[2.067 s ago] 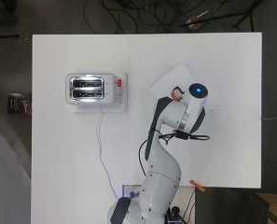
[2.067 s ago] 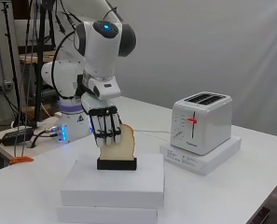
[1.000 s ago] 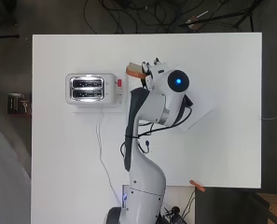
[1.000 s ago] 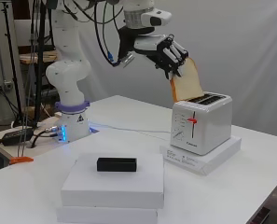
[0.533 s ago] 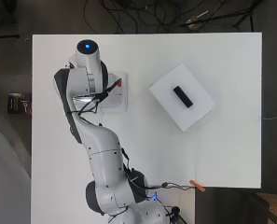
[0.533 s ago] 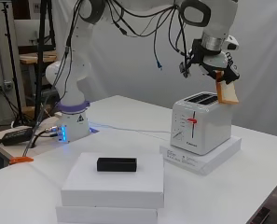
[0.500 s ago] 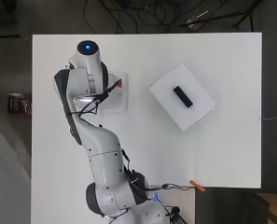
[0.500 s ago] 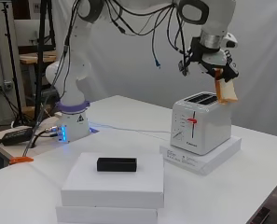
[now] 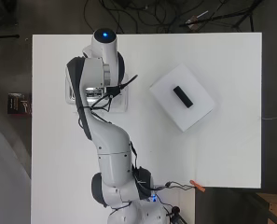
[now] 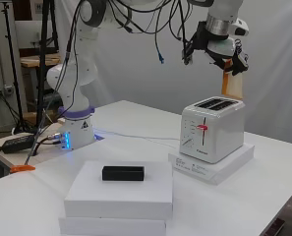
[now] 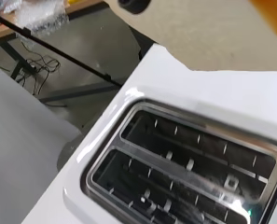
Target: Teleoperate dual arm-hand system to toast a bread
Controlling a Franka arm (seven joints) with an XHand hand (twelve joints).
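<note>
The white toaster (image 10: pixel 213 129) stands on a flat white box at the table's right in the side view, its red lever up. Just above its far end hangs a slice of bread (image 10: pixel 232 84), upright, with my hand (image 10: pixel 229 51) shut on its top edge. In the overhead view the arm covers most of the toaster (image 9: pixel 69 95) and hides the hand and bread. The wrist view looks down into the toaster's two empty slots (image 11: pixel 184 175), with the pale bread (image 11: pixel 208 32) close in front.
A stack of white boxes (image 10: pixel 118 199) carries a small black block (image 10: pixel 123 173) near the front; in the overhead view the white box (image 9: pixel 183 97) lies right of the toaster. A cable runs from the toaster toward the arm's base (image 10: pixel 74 130).
The hand has carried the bread from the black block across to the toaster and now holds it a little farther past the slots than half a second ago.
</note>
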